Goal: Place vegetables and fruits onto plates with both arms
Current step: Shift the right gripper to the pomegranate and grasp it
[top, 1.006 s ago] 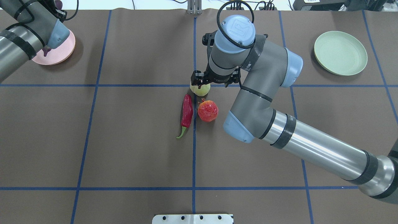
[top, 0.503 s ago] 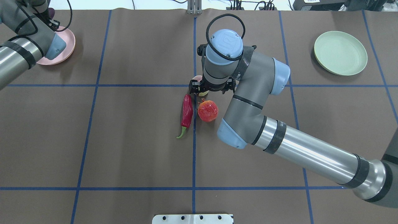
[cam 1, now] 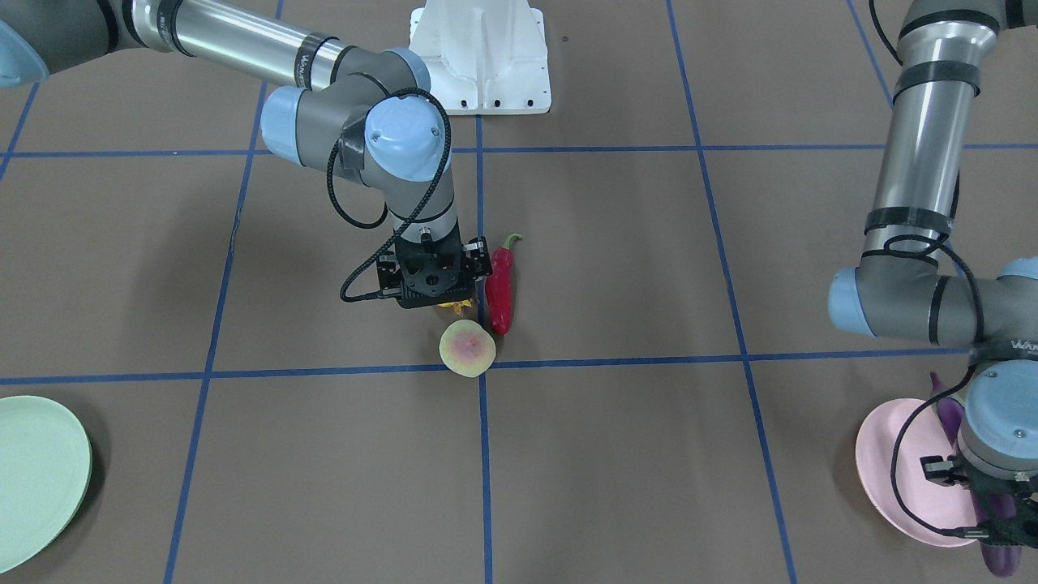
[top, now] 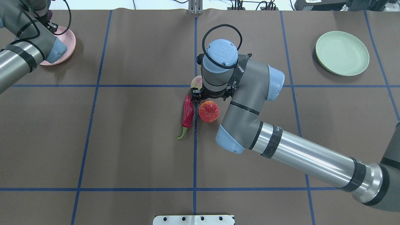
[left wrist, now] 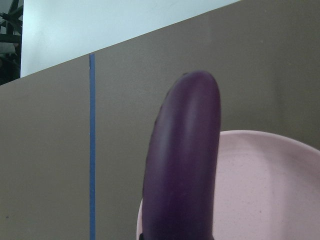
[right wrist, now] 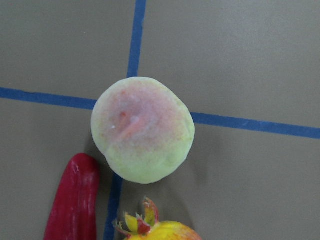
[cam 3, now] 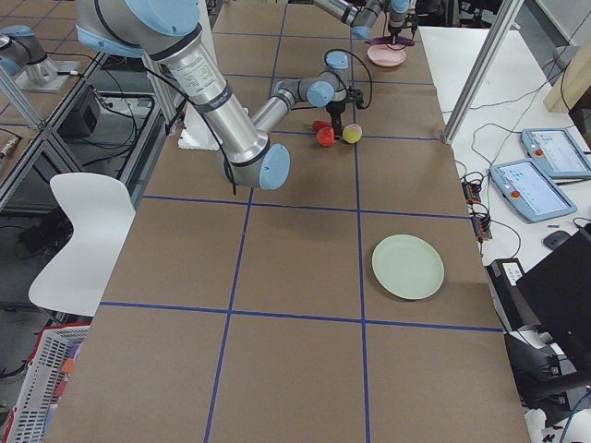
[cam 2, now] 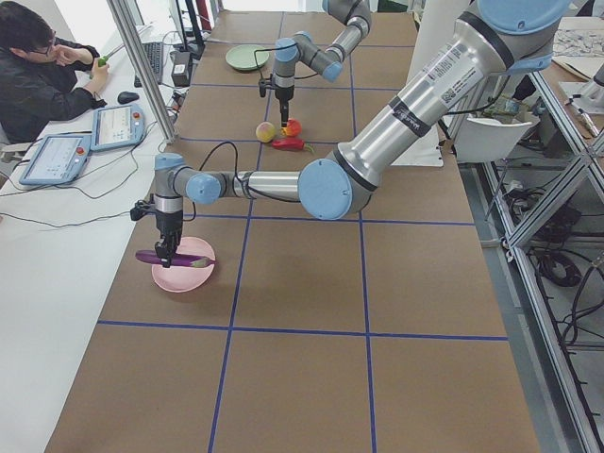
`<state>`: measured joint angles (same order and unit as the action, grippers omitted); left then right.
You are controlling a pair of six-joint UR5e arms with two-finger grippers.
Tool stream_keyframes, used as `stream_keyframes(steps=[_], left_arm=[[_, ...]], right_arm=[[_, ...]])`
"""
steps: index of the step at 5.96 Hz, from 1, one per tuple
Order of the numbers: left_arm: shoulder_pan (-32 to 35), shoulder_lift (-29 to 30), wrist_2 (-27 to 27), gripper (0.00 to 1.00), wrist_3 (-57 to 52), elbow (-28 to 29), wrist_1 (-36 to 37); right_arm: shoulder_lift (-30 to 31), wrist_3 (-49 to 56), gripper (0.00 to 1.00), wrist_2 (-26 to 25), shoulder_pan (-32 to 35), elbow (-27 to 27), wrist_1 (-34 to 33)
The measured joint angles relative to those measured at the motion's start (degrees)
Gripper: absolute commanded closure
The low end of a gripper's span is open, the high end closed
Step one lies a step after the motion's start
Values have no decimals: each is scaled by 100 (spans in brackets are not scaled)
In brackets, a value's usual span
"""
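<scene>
My left gripper [cam 1: 1001,519] is shut on the purple eggplant [left wrist: 182,160] and holds it level just over the pink plate [cam 1: 900,462], as the exterior left view [cam 2: 170,257] shows. My right gripper [cam 1: 438,294] looks open and empty. It points down over the crown of the bumpy red-and-yellow fruit [top: 209,112], between that fruit and the peach [cam 1: 467,349]. The red chili [top: 187,112] lies just beside them. The mint green plate [top: 342,53] is empty at the far right. My fingertips are hidden under the wrist.
The white base block [cam 1: 478,57] stands at the robot's edge of the table. Blue tape lines cross the brown mat. An operator [cam 2: 38,66] sits at a side desk with tablets, beyond a metal post [cam 2: 142,66].
My right gripper mostly came down, to above the bumpy fruit, leaving the peach uncovered. My left arm shifted slightly over the pink plate with the eggplant.
</scene>
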<state>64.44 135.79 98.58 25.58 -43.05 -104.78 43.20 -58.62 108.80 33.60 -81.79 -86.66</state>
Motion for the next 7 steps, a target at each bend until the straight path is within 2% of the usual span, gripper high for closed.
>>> stream_keyframes(steps=[1, 3, 5, 7], left_arm=[[-1, -3, -4, 0, -1, 4, -37], [-7, -59, -15, 0, 6, 1, -256], [-10, -76, -20, 0, 14, -15, -320], [-10, -65, 134, 0, 82, -207, -327]], right_arm=[[-24, -6, 0, 18, -38, 46, 0], [-91, -45, 0, 35, -168, 219, -2], [-108, -80, 100, 86, -238, 310, -30], [-95, -398, 100, 155, -189, 141, -107]])
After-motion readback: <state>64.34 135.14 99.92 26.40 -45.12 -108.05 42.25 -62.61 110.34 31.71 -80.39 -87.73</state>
